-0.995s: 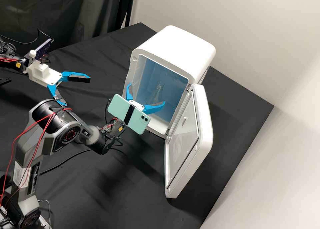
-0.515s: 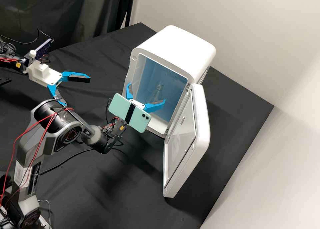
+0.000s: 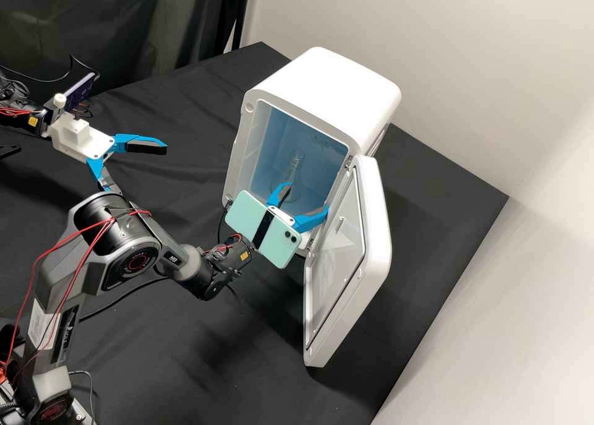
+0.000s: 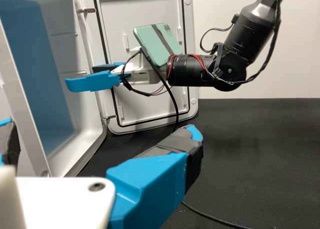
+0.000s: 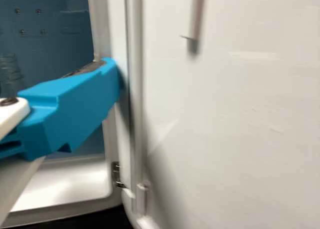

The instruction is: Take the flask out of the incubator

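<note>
The clear flask (image 3: pixel 296 165) stands upright deep inside the white incubator (image 3: pixel 328 85), against its blue back wall; in the right wrist view the flask (image 5: pixel 7 71) is at the edge. The incubator's door (image 3: pixel 346 258) hangs open. My right gripper (image 3: pixel 307 197), carrying a mint phone (image 3: pixel 263 229), is open at the chamber's mouth, low on the hinge side. One of its fingers (image 5: pixel 70 109) lies close to the door's inner face (image 5: pixel 225 114). My left gripper (image 3: pixel 137 165) is open and holds nothing, well to the left of the incubator, above the bench.
The black bench (image 3: pixel 185 351) has free room in front of and left of the incubator. A cable (image 3: pixel 111 301) runs across the cloth under the right arm. The left wrist view shows the right gripper (image 4: pixel 97 75) in front of the door (image 4: pixel 145 19).
My right gripper has moved to the right across the opening, ending close to the door's hinge edge. The door has swung slightly. The left gripper has barely moved.
</note>
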### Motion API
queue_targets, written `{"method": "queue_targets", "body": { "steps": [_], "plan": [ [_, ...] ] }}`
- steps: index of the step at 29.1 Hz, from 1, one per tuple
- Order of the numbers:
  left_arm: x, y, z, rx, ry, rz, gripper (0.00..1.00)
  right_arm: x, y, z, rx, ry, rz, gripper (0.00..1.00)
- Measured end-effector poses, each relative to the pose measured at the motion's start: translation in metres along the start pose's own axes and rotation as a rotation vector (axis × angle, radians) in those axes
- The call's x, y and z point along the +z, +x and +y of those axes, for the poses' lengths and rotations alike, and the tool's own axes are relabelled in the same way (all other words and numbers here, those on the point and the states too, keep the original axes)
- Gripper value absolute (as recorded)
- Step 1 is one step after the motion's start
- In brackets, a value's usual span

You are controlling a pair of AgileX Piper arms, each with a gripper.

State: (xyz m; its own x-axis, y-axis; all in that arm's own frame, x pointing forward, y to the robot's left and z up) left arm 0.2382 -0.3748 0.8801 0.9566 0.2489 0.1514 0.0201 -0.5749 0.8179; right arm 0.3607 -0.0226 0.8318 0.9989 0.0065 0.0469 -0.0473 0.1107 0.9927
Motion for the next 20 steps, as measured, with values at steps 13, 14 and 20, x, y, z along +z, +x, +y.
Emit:
{"method": "queue_targets", "body": {
  "steps": [13,14,20],
  "plan": [
    [0.0000,0.0000,0.0000,0.000,0.000,0.000,1.00,-0.0018,-0.0080,-0.0045,-0.026,0.002,-0.008,1.00],
    [0.0000,0.0000,0.0000,0.000,0.000,0.000,1.00,-0.0018,-0.0080,-0.0045,-0.026,0.002,-0.008,1.00],
    [0.0000,0.0000,0.0000,0.000,0.000,0.000,1.00,-0.0045,-0.0086,-0.0033,-0.028,0.000,-0.006,1.00]
  ]
}}
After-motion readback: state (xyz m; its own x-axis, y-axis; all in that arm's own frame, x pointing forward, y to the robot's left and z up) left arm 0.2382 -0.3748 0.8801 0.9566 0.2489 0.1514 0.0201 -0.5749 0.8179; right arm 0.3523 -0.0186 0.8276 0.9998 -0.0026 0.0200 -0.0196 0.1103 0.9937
